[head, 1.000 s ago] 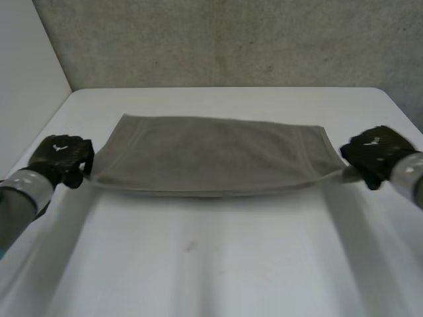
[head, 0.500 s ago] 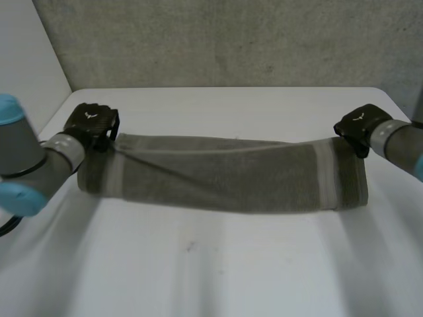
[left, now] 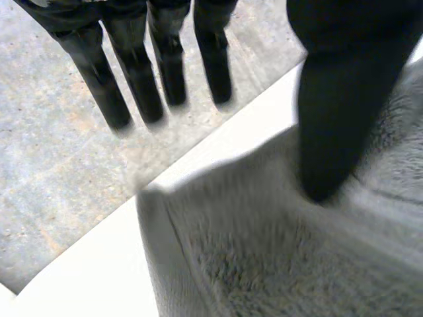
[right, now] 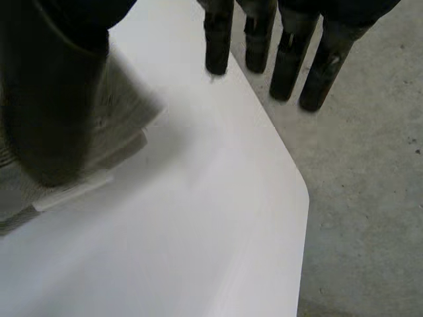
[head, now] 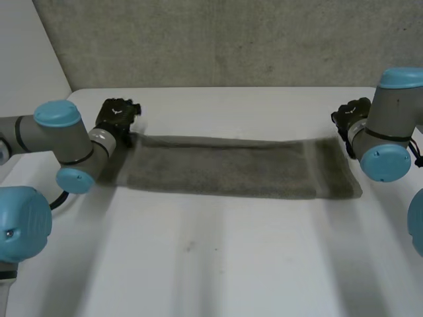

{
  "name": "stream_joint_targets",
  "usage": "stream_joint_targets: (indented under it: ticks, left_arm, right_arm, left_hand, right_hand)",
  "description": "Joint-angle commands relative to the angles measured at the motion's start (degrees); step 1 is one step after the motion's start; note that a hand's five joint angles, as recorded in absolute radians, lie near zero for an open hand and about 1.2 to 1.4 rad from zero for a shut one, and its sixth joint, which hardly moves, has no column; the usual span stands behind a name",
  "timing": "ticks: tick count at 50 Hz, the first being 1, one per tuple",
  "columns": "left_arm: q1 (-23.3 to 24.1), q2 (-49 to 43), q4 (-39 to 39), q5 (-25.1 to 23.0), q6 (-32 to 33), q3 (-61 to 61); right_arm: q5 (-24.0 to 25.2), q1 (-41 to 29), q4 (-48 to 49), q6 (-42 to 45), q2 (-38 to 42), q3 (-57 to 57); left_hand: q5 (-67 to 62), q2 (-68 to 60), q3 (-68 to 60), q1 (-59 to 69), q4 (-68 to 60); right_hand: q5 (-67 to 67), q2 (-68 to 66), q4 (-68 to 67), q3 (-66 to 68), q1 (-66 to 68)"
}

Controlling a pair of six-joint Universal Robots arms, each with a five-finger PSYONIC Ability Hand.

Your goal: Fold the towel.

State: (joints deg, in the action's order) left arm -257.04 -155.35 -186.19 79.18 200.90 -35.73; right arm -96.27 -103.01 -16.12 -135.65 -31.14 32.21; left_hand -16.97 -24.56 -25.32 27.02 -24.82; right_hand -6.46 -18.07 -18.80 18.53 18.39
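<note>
While the towel (head: 225, 175) lies flat as a long, narrow grey band across the far half of the white tabletop (head: 218, 264), the robot's two black hands sit at its ends, w/ the left hand (head: 117, 117) at the far left corner and the right hand (head: 350, 119) at the far right corner. The band runs left to right btwn them, parallel to the concrete wall (head: 231, 39) behind. The left forearm crosses over the towel's left end; the right arm's light-blue cap hangs just beside the right end.

Left wrist view: fingers (left: 142, 79) are straight and spread, reaching out past the tabletop's edge over the speckled floor (left: 53, 145), holding nothing. The thumb (left: 330, 132) points down over the fluffy cloth near its corner, well apart from the fingers; whether its tip touches the cloth can't be told. Hand is wide open, no grip on the towel.

Right wrist view: same pose, mirrored. Straight fingers (right: 284, 66) extend beyond the tabletop's rounded corner, nothing btwn them. The right thumb (right: 53, 119) stands over the towel's end, where stacked layers of cloth and a pale hem show beside it; contact can't be told. Hand is open, nothing pinched or held.

Near half of the tabletop is bare white surface in front of the band.
</note>
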Motion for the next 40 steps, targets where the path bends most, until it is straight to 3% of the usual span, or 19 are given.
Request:
stream_joint_targets:
  ticks: [1,7,13,21,30,40]
  left_arm:
    - [1.37,4.07,0.65,-0.08,-0.42,-4.86]
    - [0.84,14.69,0.48,-0.08,-2.78,-15.05]
    - [-0.56,26.91,-0.92,-0.35,-7.79,-27.96]
    - [-1.97,38.87,-4.34,-0.7,-9.82,-45.1]
    - [-1.71,43.73,-11.47,-0.7,-11.49,-57.0]
    - [-0.92,46.27,-19.46,-0.17,-17.73,-63.67]
  right_arm:
    - [-0.24,-0.44,-0.58,-2.94,-3.29,3.19]
    - [1.08,0.09,1.43,-10.33,-13.65,15.21]
    - [4.15,0.35,5.65,-10.6,-25.43,32.08]
    - [9.16,0.35,9.61,-10.78,-35.47,49.94]
    - [10.66,2.37,16.03,-11.04,-35.3,57.0]
    - [11.1,4.92,23.85,-10.78,-27.58,57.53]
  left_hand:
    - [16.97,14.56,15.32,-17.02,14.82]
    - [16.97,14.56,15.32,-17.02,14.82]
    - [16.97,14.56,15.32,-17.02,14.82]
    - [16.97,14.56,15.32,-17.02,14.82]
    - [16.97,14.56,15.32,-17.02,14.82]
    - [16.97,14.56,15.32,-17.02,14.82]
  right_hand:
    - [6.46,8.07,8.8,-8.53,-8.39]
    - [6.46,8.07,8.8,-8.53,-8.39]
    - [6.46,8.07,8.8,-8.53,-8.39]
    - [4.57,6.18,6.91,-6.64,-6.5]
    - [-7.24,-5.64,-4.91,5.18,5.32]
    - [-20.5,-18.9,-18.17,18.44,18.58]
